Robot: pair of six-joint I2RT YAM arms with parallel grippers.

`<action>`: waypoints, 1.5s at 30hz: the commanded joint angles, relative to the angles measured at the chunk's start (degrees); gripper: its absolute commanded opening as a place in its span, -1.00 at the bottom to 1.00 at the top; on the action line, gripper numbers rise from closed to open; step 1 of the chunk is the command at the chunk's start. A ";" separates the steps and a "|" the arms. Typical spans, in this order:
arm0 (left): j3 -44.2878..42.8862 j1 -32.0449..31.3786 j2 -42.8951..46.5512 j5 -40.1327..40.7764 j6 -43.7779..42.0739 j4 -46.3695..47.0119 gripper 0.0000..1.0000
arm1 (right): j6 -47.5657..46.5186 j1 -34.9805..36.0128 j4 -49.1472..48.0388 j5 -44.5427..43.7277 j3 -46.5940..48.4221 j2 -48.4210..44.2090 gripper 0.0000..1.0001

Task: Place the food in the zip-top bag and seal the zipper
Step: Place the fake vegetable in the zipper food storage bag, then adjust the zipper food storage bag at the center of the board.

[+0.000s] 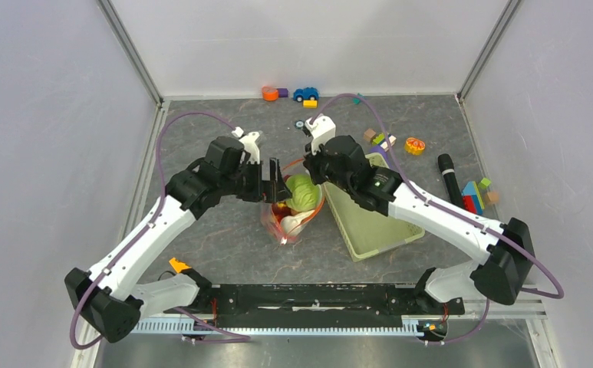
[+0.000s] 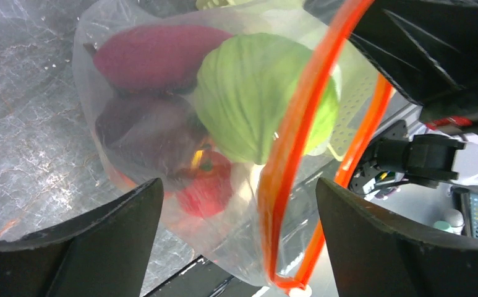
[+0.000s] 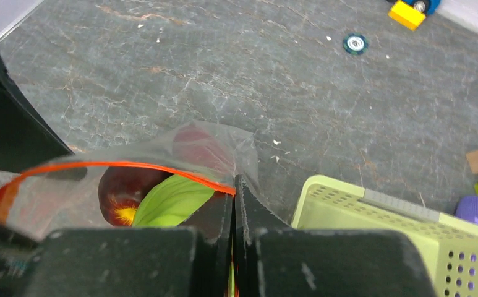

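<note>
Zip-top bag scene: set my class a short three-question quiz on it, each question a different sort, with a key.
1. True or false: the cabbage sits in the zip-top bag.
2. What do the right gripper's jaws pinch? A) the basket rim B) the zipper C) a building block
3. Fill in: the left gripper's jaws stand ____.
Key: 1 true; 2 B; 3 open.

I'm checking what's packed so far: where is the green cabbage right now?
The cabbage sits inside the zip-top bag at mid-table in the top view, just left of the green basket.
</note>
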State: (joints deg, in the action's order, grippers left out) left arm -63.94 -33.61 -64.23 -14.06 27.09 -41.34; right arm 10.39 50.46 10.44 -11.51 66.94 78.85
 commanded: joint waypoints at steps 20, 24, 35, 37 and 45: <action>14.37 -5.83 14.61 -2.56 -10.72 23.81 0.99 | 8.40 -18.63 32.45 -3.30 35.39 22.45 -1.00; 17.50 -6.03 14.06 7.44 -16.74 27.73 0.99 | 5.99 -20.18 32.38 0.20 34.47 22.19 -1.00; 31.73 -5.91 10.72 10.28 -26.67 61.33 0.80 | 3.44 -23.13 32.34 7.24 31.20 21.54 -1.00; 33.47 -5.87 9.60 8.65 -26.62 66.38 0.71 | 3.48 -23.21 32.27 7.47 30.94 21.52 -1.00; 37.03 -5.78 5.38 7.85 -29.48 77.70 0.25 | 3.72 -23.21 31.57 9.84 30.01 21.23 -1.00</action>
State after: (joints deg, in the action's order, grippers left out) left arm -27.20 -39.51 -56.97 -6.11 2.31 26.41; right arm 14.68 27.24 42.96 -4.25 97.51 101.58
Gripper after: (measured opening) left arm 0.686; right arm 0.010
